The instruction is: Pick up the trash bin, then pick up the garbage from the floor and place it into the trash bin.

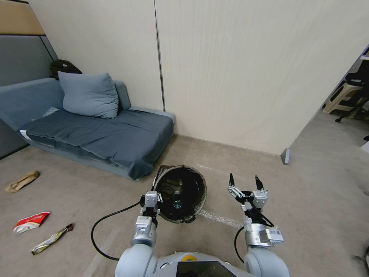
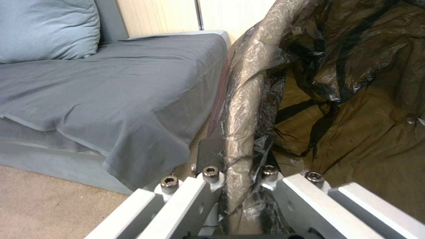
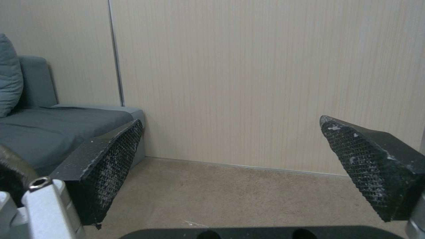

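The left gripper pinches the crinkled, bag-lined rim of the small round trash bin; the right gripper, mesh-textured wedge fingers spread, holds nothing.

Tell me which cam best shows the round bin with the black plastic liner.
Head view: the whole round bin with its black plastic liner is visible, tilted, held at the rim by the left gripper. Left wrist view gives a close-up of the liner-wrapped rim between the jaws. Right wrist view catches a dark sliver at most.
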